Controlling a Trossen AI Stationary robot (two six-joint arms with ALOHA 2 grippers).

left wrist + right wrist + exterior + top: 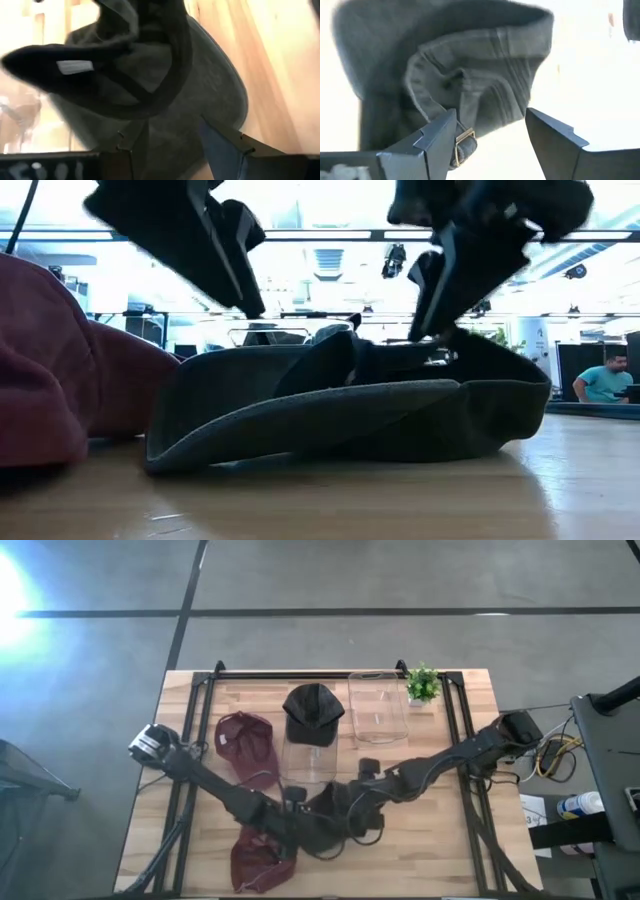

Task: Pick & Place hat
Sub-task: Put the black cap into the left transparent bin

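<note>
Maroon cap [60, 370] beside grey cap [340, 405], both end effectors overhead, spread.

Matt dark cloth hat [350, 405] with brass buckle [464, 138], on smooth wooden table [420, 840].

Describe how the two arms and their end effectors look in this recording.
Both are slim, dark, jointed arms. The left arm has a pale round cap at its base; the right arm has cables trailing beside its base. The left end effector and right end effector each have two flat, angular dark fingers.
</note>
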